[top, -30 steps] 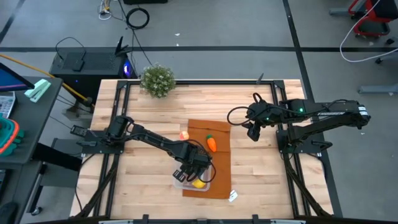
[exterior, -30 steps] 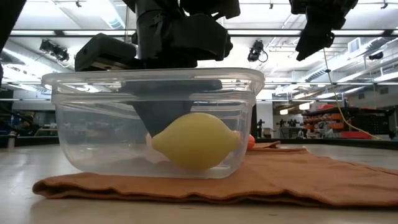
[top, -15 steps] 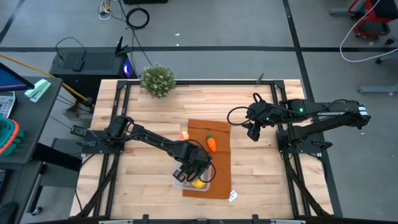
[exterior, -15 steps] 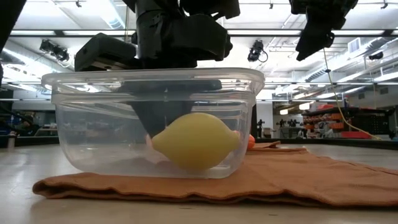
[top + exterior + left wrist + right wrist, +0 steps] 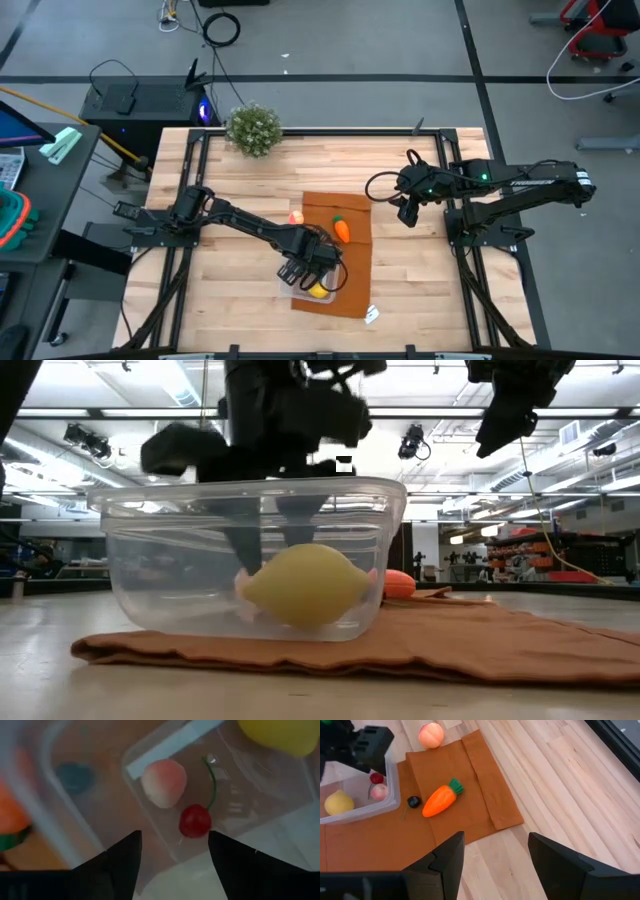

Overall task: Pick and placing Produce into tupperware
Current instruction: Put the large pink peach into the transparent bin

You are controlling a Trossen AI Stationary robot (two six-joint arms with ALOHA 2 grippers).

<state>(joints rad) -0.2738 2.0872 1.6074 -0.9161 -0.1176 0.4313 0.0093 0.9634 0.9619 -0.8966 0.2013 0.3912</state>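
Tupperware (image 5: 300, 292), clear and shallow, sits on the near part of the brown mat (image 5: 352, 215), looking light enough to slide if nudged. Over it hangs the left gripper (image 5: 303, 268), fingers spread wide and holding nothing. The right gripper (image 5: 407, 212) waits at the table's right side, fingers parted and empty too. Inside the box lie a lemon (image 5: 303, 584), a small pink fruit (image 5: 164, 783) and a cherry (image 5: 195, 820). Left out on the mat: the carrot (image 5: 439, 799), likely stiff, light and smooth, best pinched across its thick middle; the peach (image 5: 431, 735) rests just off the mat's edge.
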